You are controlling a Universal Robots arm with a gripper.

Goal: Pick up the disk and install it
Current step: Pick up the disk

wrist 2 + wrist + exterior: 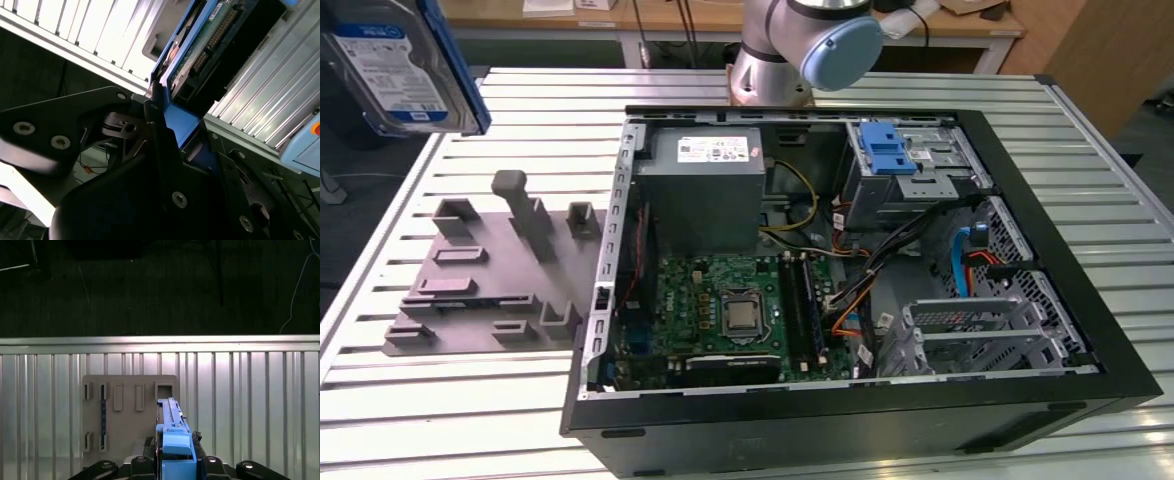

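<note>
1. Clearly the pick-up half is done. In the first wrist view the tool [175, 456] is clamped on the disk [171, 420], gripping it by the sides of its blue frame [175, 442]. In the second wrist view a black finger [157, 135] lies flat against that frame.
2. The tool's fingers are matte black with bright screw heads. The frame is smooth, glossy blue plastic with a moulded tab at its end.
3. The disk is a flat rectangular slab. The second wrist view shows its underside, a green circuit board [200, 50] with a row of pins. The exterior view shows its silvery face with a white-and-blue label, held in the air at that view's upper left, well clear of everything below.
4. Beneath it lies a grey holder plate [487, 275], dull and rough-looking, with raised posts and slots.
5. That plate rests on the worktop [454, 410], built of ribbed, shiny aluminium slats.
6. Farther off, on the exterior view's right, the black computer case [854, 430] lies open. Inside are a green main board [720, 310], a grey power box [707, 185] and a perforated metal drive cage [927, 170] with a blue clip. The disk is well apart from the case, so by my reading the installing part is not yet done.
</note>
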